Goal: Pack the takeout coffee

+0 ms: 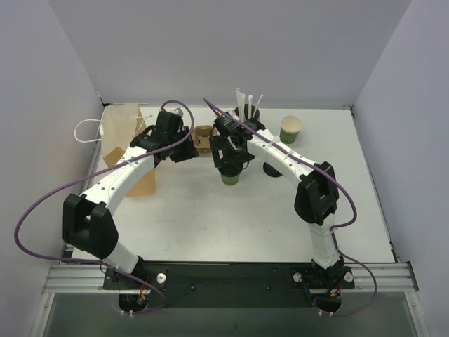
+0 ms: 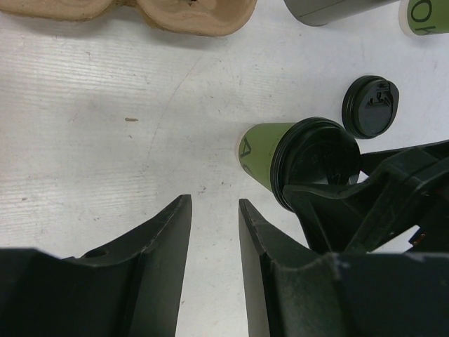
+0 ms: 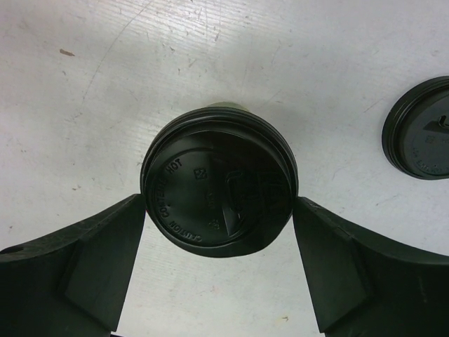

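Note:
The takeout coffee (image 1: 230,177), a small green cup with a black lid, stands on the white table at the centre. My right gripper (image 1: 230,167) is directly over it. In the right wrist view, its two fingers (image 3: 105,246) press against opposite edges of the black lid (image 3: 217,175). The left wrist view shows the cup's green side (image 2: 261,151) with the right gripper's fingers on its lid. My left gripper (image 2: 214,203) hovers just left of the cup, its jaws a narrow gap apart with nothing between them; it also shows in the top view (image 1: 189,151).
A brown paper bag (image 1: 130,140) with white handles stands at the back left. A cardboard cup carrier (image 1: 203,137) lies behind the grippers. A grey straw holder (image 1: 247,112) and an open green cup (image 1: 291,128) stand at the back. A loose black lid (image 3: 421,130) lies right of the coffee.

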Tool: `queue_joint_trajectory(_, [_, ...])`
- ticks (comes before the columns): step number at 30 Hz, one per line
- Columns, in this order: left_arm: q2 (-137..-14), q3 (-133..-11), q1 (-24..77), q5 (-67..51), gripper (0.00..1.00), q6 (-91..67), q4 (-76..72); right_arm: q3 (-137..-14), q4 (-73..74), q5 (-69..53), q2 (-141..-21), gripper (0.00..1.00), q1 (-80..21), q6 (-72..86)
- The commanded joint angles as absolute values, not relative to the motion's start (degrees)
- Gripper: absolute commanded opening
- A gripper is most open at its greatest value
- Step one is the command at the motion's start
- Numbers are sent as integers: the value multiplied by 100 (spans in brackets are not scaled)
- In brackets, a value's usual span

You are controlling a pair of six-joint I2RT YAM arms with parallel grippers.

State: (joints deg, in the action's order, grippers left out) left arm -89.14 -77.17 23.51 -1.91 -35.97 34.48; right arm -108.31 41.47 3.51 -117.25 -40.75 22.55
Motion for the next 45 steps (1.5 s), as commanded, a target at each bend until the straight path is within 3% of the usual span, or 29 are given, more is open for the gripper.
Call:
queue_joint_trajectory(1, [-8772, -7717, 2338, -281, 43, -3595, 3208, -11013, 4447, 545, -11847, 81, -4148, 2180])
queue_joint_trajectory(9, [-8771, -7682, 2338, -290, 43, -3604, 3190, -11057, 4482, 624, -11874, 75, -4157, 2188])
queue_joint_trajectory(16, [-8789, -7655, 2347, -308, 43, -3604, 3164, -11057, 4544, 729, -11795, 49, -4166, 2215])
queue_joint_trajectory(25, [-8780, -7629, 2347, -352, 43, -3595, 3138, -10855, 4632, 642, -11418, 47, -4061, 2346])
queue_joint_trajectory(34, [-8780, -7646, 2338, -457, 43, -3551, 3112, -9617, 4509, 589, -10320, 46, -3639, 2698])
queue_joint_trajectory(41, [-8824, -7690, 2355, -615, 43, -3516, 3059, -8088, 4395, 747, -8993, 46, -2831, 2918])
queue_joint_trajectory(45, [-8842, -7690, 2355, -721, 43, -3463, 3050, -7296, 4351, 773, -8247, 46, -1876, 2953])
